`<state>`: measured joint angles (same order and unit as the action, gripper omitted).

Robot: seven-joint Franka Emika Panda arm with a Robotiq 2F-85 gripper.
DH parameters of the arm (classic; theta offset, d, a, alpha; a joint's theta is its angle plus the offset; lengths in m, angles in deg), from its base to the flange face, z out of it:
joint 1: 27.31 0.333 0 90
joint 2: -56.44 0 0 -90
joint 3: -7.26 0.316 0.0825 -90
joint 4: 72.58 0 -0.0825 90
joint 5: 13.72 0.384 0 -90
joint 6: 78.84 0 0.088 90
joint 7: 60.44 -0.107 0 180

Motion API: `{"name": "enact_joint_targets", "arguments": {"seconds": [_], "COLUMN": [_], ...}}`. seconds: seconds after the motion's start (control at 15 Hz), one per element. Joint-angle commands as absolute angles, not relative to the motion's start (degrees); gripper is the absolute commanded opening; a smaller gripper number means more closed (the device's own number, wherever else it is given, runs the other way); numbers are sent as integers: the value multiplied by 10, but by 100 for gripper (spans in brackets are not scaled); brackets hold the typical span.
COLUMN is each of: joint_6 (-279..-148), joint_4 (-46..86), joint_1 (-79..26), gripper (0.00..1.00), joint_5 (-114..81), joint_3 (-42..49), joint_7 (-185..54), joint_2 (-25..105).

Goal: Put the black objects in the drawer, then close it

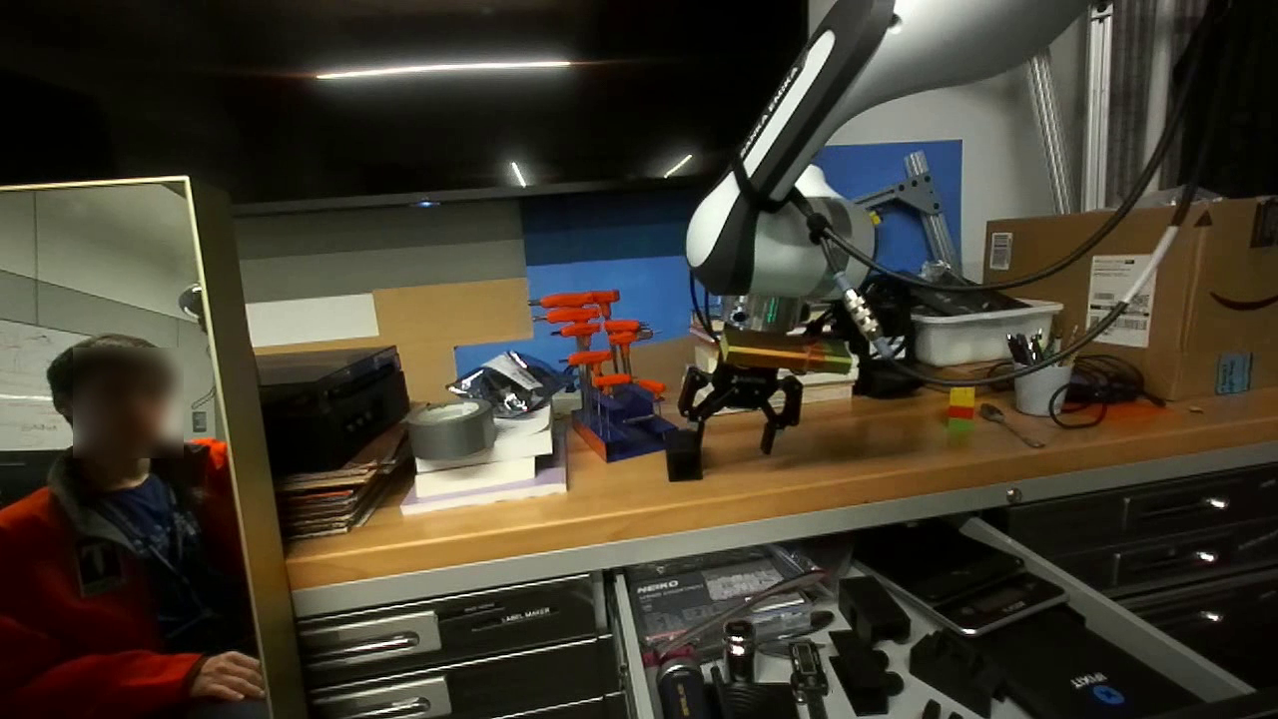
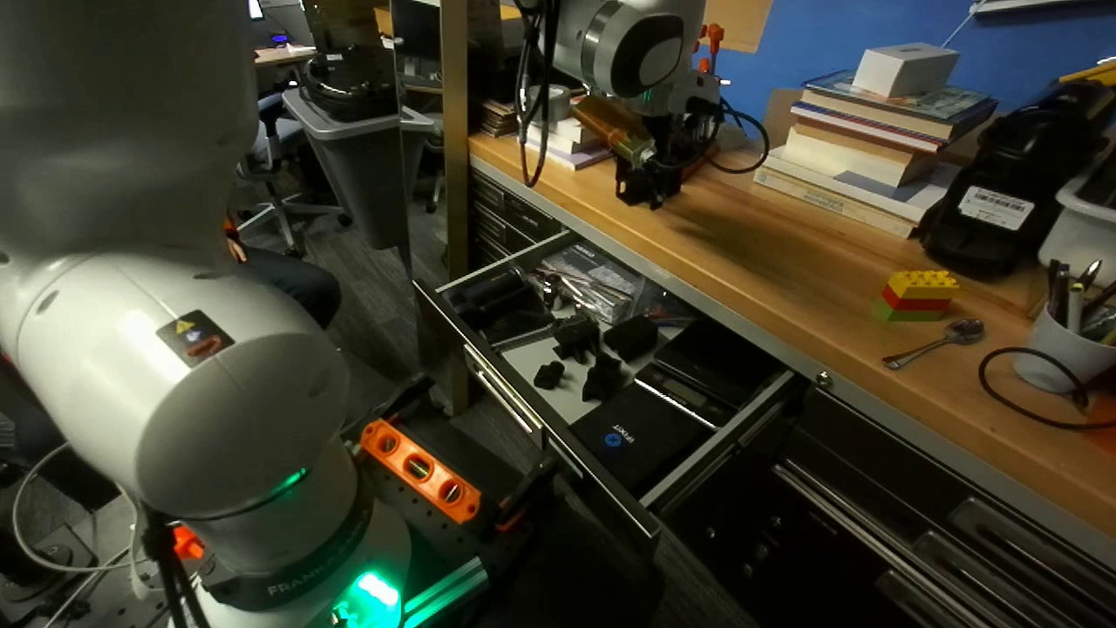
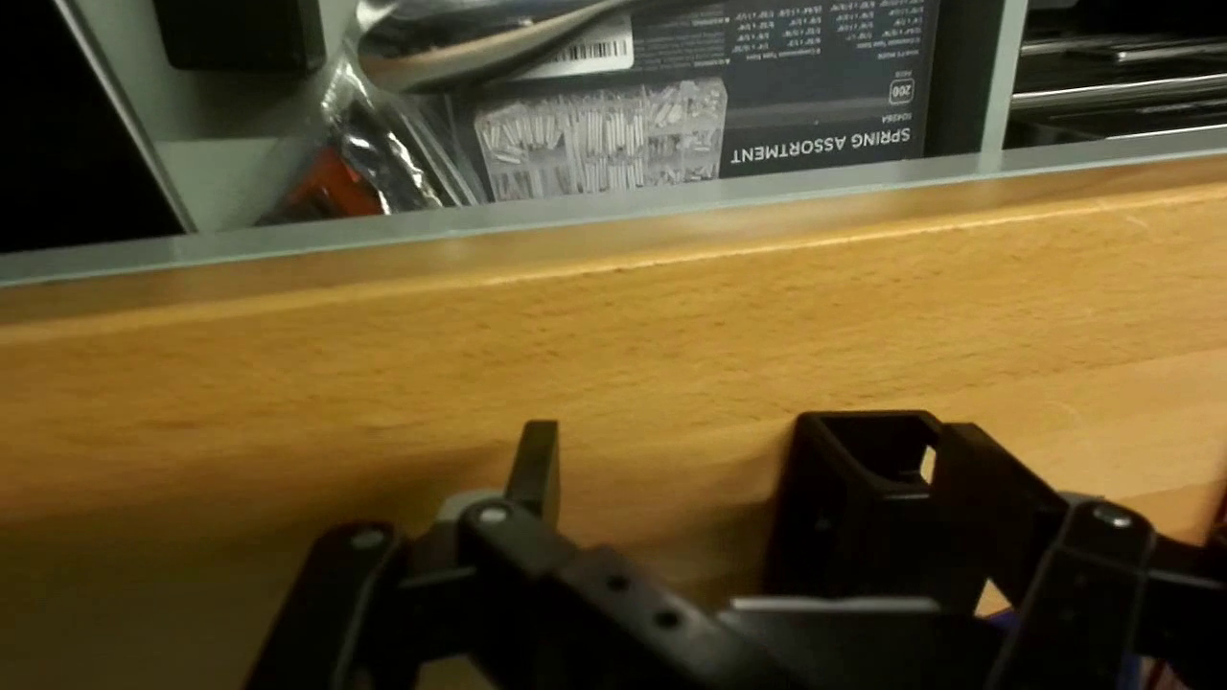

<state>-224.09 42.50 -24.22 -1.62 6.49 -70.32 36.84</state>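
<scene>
In an exterior view the claw (image 1: 734, 441) hangs low over the worktop (image 1: 899, 431), jaws spread wide, w/ nothing gripped; a black block (image 1: 684, 456) stands on the worktop just beside it, nr the red-orange hex-key rack (image 1: 621, 429); below, the drawer (image 1: 1108, 611) is pulled out, w/ black pieces (image 1: 874, 607) lying inside nr the scale (image 1: 1003, 599); in an exterior view the black pieces lie loose on the drawer's pale btm, nr the iFixit case (image 2: 649, 432); the block can't be made out against the dark claw; on the worktop, well apart from the claw, are the toy bricks (image 2: 920, 296), a spoon (image 2: 933, 343) & a pen cup (image 2: 1051, 349); in the wrist view the jaws stand wide; the block is hollow, w/ its open end up, & one finger (image 3: 997, 508) overlaps its rim; can't tell if the two touch; past the worktop's edge the drawer shows a spring-assortment box (image 3: 824, 105) & one black piece (image 3: 240, 34).
</scene>
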Motion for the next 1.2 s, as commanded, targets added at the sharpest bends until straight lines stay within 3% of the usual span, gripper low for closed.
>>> {"name": "enact_joint_targets", "arguments": {"seconds": [0.0, 1.13], "joint_6": [-2222, -2145], "joint_4": [345, 173], "joint_1": [-247, -222], "gripper": [100, 100], "joint_5": [-30, -69], "joint_3": [80, 86], "joint_7": [-689, -702], "joint_2": [314, 203]}}
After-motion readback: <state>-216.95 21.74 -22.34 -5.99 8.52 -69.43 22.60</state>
